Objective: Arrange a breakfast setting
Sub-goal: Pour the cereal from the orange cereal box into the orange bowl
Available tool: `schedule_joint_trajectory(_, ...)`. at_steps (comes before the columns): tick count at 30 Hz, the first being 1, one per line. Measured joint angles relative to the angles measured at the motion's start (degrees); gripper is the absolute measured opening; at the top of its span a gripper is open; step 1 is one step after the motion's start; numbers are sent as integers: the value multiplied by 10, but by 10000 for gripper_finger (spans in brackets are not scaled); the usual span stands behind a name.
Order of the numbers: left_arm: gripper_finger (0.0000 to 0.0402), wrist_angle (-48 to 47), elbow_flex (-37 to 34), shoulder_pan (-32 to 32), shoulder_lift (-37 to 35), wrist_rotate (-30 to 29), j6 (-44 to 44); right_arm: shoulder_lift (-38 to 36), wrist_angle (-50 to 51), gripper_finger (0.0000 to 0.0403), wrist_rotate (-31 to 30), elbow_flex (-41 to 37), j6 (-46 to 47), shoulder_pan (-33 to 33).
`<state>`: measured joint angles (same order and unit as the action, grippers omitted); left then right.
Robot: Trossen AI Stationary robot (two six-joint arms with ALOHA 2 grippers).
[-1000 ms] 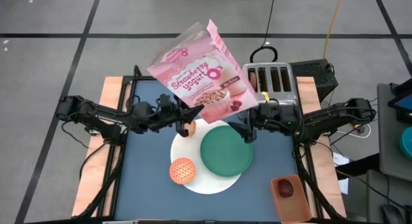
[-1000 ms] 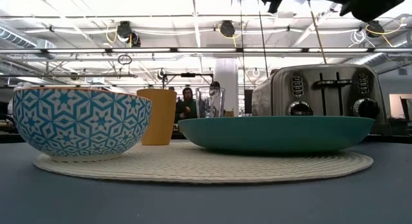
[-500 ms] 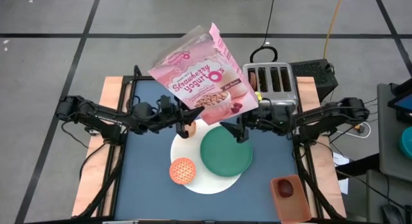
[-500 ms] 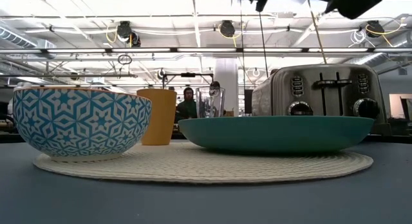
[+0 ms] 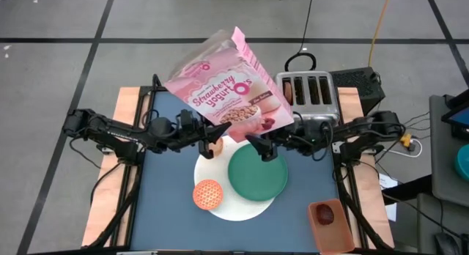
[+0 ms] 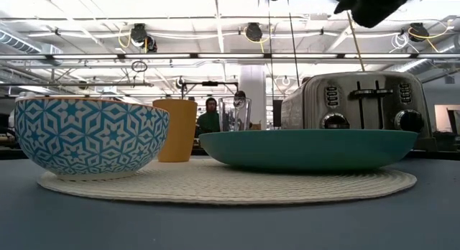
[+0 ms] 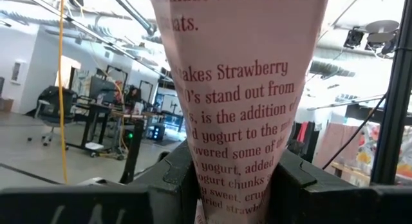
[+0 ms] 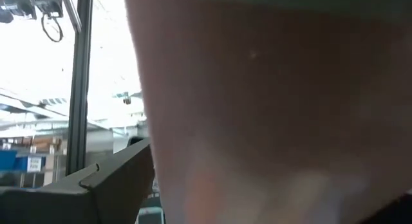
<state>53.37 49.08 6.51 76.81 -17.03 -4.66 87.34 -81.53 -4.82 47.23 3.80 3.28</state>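
Observation:
A pink cereal bag is held high over the table's far middle, its printed front toward the overhead camera. My left gripper is shut on the bag's lower end. My right gripper is open over the green plate's far edge, close to the bag, which fills the right wrist view. The plate and a patterned bowl rest on the white round mat. An orange cup and a clear glass stand behind them. The dark red fruit lies in a brown tray. My left gripper pinches the bag's narrowed lower end between its two fingers, one on each side. The fingers come from the table's left. The bag rises beyond them, lifted clear of the table. Whether my right gripper touches the bag, I cannot tell.
A metal toaster stands at the table's far right and also shows in the low view. The brown tray sits at the near right corner. A person shows far off in the room behind.
My right gripper has gone toward the table's left, over the plate's far edge and toward the bag. My left gripper keeps its hold on the raised bag.

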Motion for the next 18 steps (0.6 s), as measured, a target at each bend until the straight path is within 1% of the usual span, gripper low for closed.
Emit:
schedule_joint_trajectory(6, 124, 6, 0, 0, 0, -1, 1, 9, -2, 377, 0, 23, -4, 0)
schedule_joint_trajectory(9, 124, 7, 0, 0, 0, 0, 3, 10, -1, 377, 0, 31, -21, 0)
schedule_joint_trajectory(13, 124, 6, 0, 1, 0, 0, 3, 9, 5, 377, 0, 33, -42, -1)
schedule_joint_trajectory(18, 124, 2, 0, 0, 0, -3, 13, 9, 7, 377, 2, 33, -42, -6)
